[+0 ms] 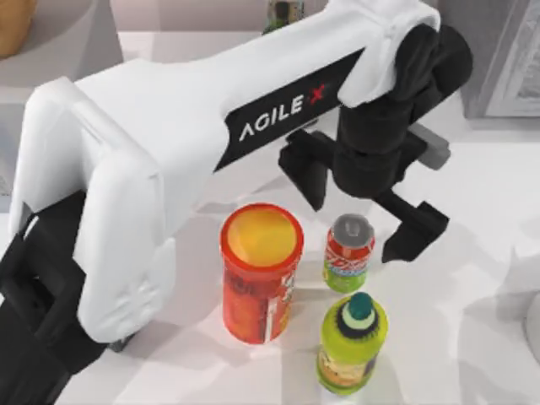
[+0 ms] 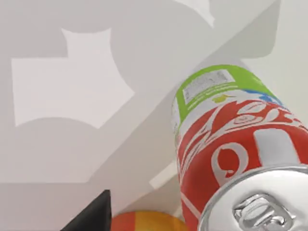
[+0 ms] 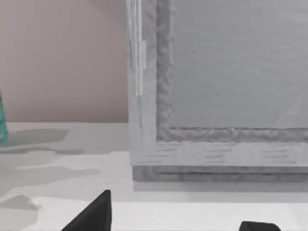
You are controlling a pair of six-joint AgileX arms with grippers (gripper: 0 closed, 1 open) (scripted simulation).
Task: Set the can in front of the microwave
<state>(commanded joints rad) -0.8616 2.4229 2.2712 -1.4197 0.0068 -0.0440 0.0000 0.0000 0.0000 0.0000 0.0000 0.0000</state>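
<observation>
At frame centre, the left gripper (image 1: pixel 359 202) hangs spread wide above the can (image 1: pixel 348 251), apparently not touching. A red-orange canister (image 1: pixel 260 274) crowds its left; a yellow-green bottle (image 1: pixel 352 344) stands just below.

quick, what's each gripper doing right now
Left gripper: open, hanging over the can, holding nothing.
Right gripper: open, holding nothing, facing a grey appliance.

can (image 2: pixel 231 144): lid cut off at frame edge in left wrist view
canister (image 2: pixel 147 221): sliver at edge
microwave (image 1: pixel 51 42): cropped, front partial
</observation>
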